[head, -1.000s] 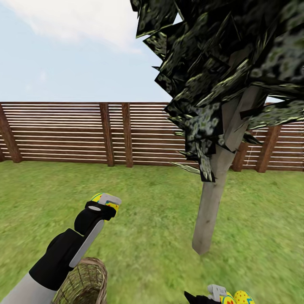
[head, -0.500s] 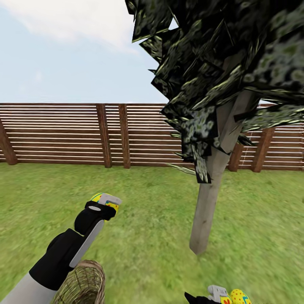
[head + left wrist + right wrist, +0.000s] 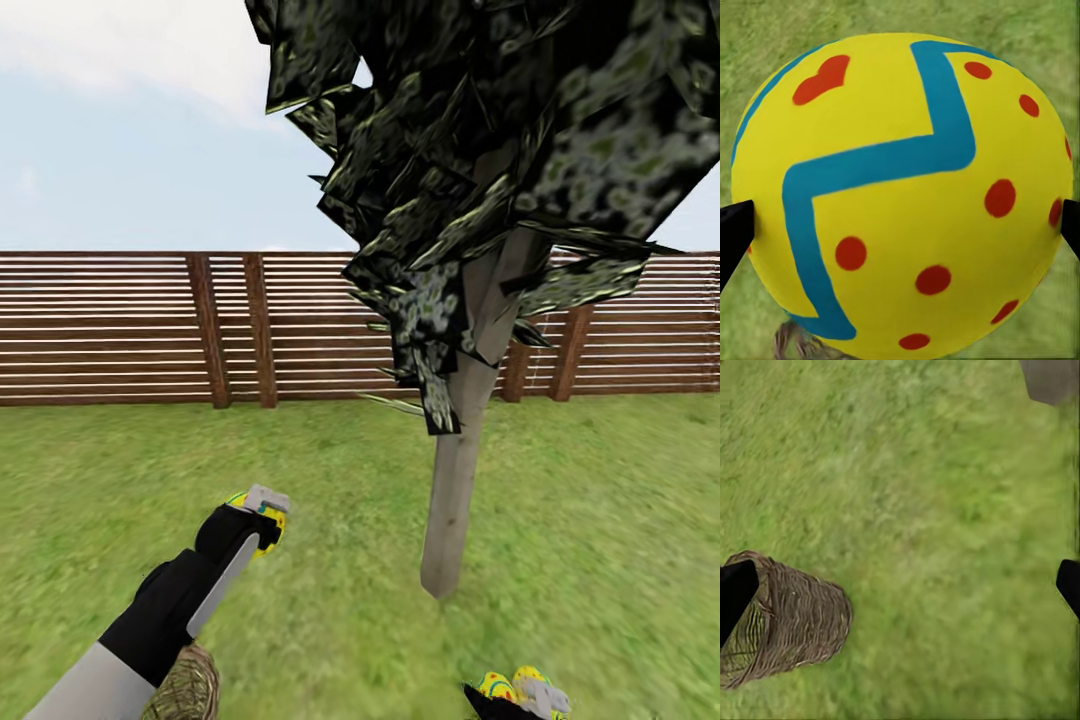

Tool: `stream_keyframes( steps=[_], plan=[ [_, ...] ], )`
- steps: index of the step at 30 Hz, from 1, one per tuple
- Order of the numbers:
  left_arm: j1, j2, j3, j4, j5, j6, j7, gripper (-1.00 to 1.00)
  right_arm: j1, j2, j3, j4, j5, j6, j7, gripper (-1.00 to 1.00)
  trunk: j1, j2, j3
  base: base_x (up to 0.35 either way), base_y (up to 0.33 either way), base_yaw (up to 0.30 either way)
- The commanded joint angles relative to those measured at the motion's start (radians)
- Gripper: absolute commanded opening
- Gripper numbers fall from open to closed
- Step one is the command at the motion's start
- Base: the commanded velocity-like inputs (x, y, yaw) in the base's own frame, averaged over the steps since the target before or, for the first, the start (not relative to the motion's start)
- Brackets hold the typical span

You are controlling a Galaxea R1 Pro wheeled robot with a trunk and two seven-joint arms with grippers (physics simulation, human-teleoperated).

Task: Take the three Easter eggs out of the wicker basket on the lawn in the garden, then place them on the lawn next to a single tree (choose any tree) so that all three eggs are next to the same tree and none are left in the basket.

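My left gripper (image 3: 260, 506) is shut on a yellow Easter egg with blue zigzags (image 3: 907, 187) and red dots, held above the lawn (image 3: 330, 590) left of the tree. The tree's pale trunk (image 3: 455, 500) stands just right of centre under dark foliage. Two more yellow eggs (image 3: 497, 685) lie on the grass at the bottom of the head view, partly hidden by my right gripper (image 3: 545, 697). In the right wrist view that gripper (image 3: 900, 585) is open, its fingertips (image 3: 735, 592) wide apart over grass and part of the basket. The wicker basket (image 3: 185, 692) (image 3: 787, 622) is on the lawn under my left forearm.
A brown slatted fence (image 3: 120, 330) closes the garden behind the tree. Low foliage (image 3: 430, 330) hangs down around the trunk. Open grass spreads left and right of the tree.
The camera has turned, so tree and fence sit further left in the picture and the basket has slid toward the bottom edge. My left gripper still holds the egg, slightly lower in view.
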Motion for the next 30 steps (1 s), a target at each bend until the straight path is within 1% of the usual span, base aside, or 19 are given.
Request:
stream_keyframes(
  steps=[1,2,6,8,11,12,15,17,19,21,22,23,25,27,30],
  plan=[
    [-0.001,0.0,-0.003,0.02,0.011,-0.014,0.011,-1.0,-0.001,0.001,-0.011,-0.001,-0.008,0.009,0.005,1.0,-0.004,0.006,0.003,0.0,0.0,-0.237],
    [0.0,-0.001,-0.003,0.046,0.01,-0.041,0.011,-1.0,-0.001,0.0,-0.016,-0.001,-0.008,0.009,0.005,1.0,-0.008,0.013,0.007,0.0,0.0,-0.237],
    [0.0,-0.012,-0.004,0.224,0.01,-0.191,0.002,-1.0,-0.001,-0.002,-0.023,-0.001,-0.003,0.012,0.004,1.0,-0.023,0.041,0.023,0.0,0.0,-0.236],
    [0.0,-0.024,-0.005,0.34,0.009,-0.281,-0.024,-1.0,-0.001,-0.003,-0.023,-0.001,0.0,0.014,0.0,1.0,-0.031,0.055,0.031,0.0,0.0,-0.22],
    [0.0,-0.039,-0.005,0.45,0.007,-0.377,-0.067,-1.0,-0.001,-0.004,-0.022,-0.001,0.001,0.013,-0.004,1.0,-0.042,0.076,0.042,0.0,0.0,-0.162],
    [0.0,-0.047,-0.005,0.512,0.005,-0.424,-0.079,-1.0,-0.001,-0.008,-0.021,-0.001,0.0,0.012,-0.005,1.0,-0.046,0.083,0.045,0.0,0.0,-0.064],
    [0.0,-0.083,-0.008,0.627,0.003,-0.505,-0.088,-1.0,-0.001,-0.011,-0.019,-0.001,0.002,0.01,-0.006,1.0,-0.057,0.104,0.055,0.0,0.0,-0.028],
    [0.0,-0.101,-0.008,0.678,0.003,-0.542,-0.091,-1.0,-0.001,-0.012,-0.019,-0.001,0.003,0.012,-0.007,1.0,-0.065,0.118,0.061,0.0,0.0,-0.008],
    [0.0,-0.11,-0.052,0.7,0.003,-0.581,-0.096,-1.0,-0.001,-0.012,-0.02,-0.001,0.0,0.012,-0.008,1.0,-0.073,0.132,0.067,0.0,0.0,-0.001],
    [0.0,-0.116,-0.074,0.715,0.004,-0.602,-0.098,-1.0,-0.001,-0.011,-0.019,-0.001,0.001,0.011,-0.008,1.0,-0.08,0.146,0.073,0.0,0.0,0.0],
    [0.0,-0.119,-0.078,0.734,0.004,-0.615,-0.098,-1.0,-0.001,-0.011,-0.018,-0.001,0.001,0.01,-0.008,1.0,-0.084,0.153,0.077,0.0,0.0,0.0],
    [0.0,-0.128,-0.081,0.77,0.004,-0.639,-0.098,-1.0,0.0,-0.011,-0.018,-0.001,0.001,0.01,-0.008,1.0,-0.088,0.16,0.08,0.0,0.0,0.0],
    [0.0,-0.14,-0.084,0.807,0.004,-0.665,-0.099,-1.0,0.0,-0.011,-0.018,-0.001,0.001,0.009,-0.008,1.0,-0.096,0.174,0.086,0.0,0.0,0.0],
    [0.0,-0.15,-0.085,0.829,0.004,-0.682,-0.099,-1.0,0.0,-0.012,-0.021,-0.001,0.001,0.009,-0.009,1.0,-0.103,0.188,0.092,0.0,0.0,0.0],
    [0.0,-0.153,-0.085,0.842,0.004,-0.709,-0.1,-1.0,0.0,-0.014,-0.022,-0.001,0.0,0.009,-0.01,1.0,-0.115,0.209,0.102,0.0,0.0,0.0]
  ],
)
